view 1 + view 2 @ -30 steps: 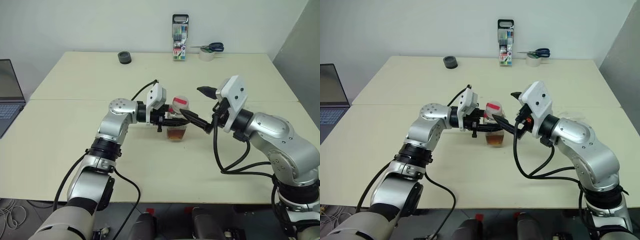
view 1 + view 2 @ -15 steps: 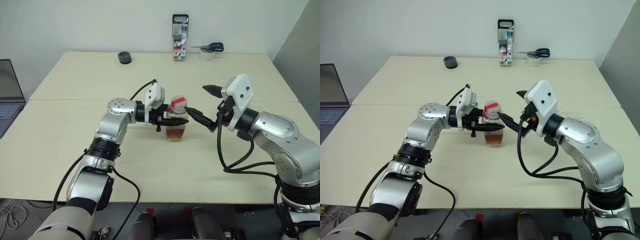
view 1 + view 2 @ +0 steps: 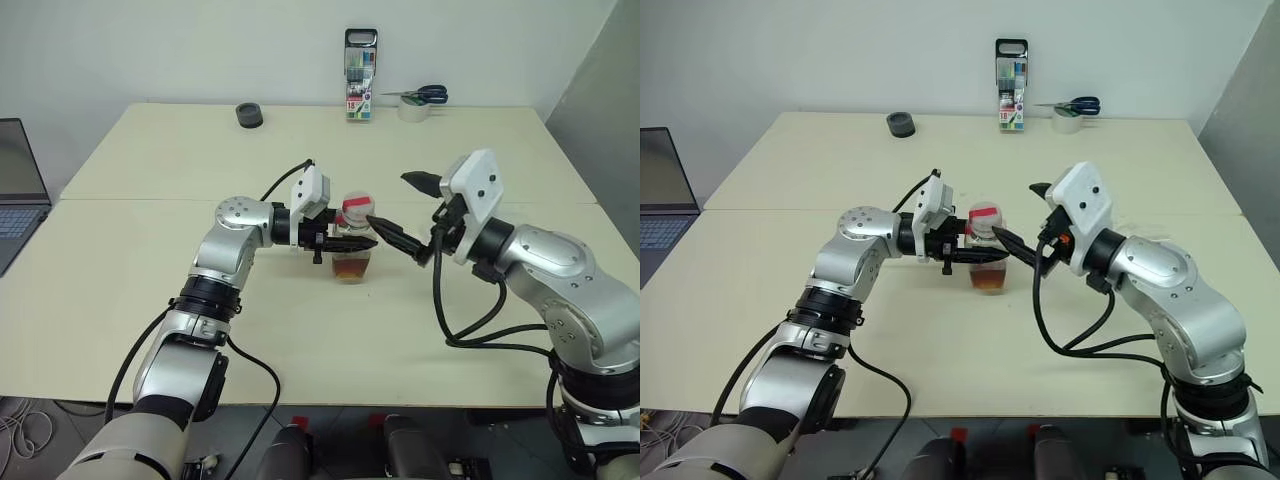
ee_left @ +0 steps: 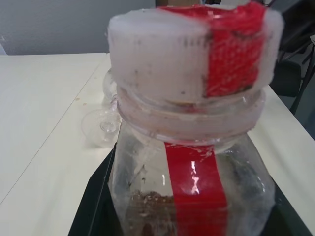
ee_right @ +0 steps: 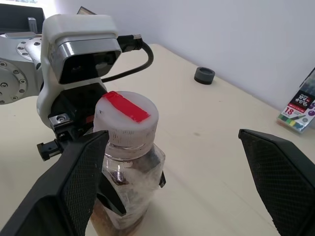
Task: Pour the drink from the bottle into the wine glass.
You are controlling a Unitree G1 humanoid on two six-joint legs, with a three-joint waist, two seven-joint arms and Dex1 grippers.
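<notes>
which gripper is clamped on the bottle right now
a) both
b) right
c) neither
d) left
d) The left gripper is shut on the bottle just below its cap, while the right gripper stands open beside the cap with its fingers spread wide.

Bright, even light, soft shadows; left wrist close-up blurred

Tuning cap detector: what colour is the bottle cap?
Cap is whitish with a red strip across it; right wrist view shows it best.
</notes>
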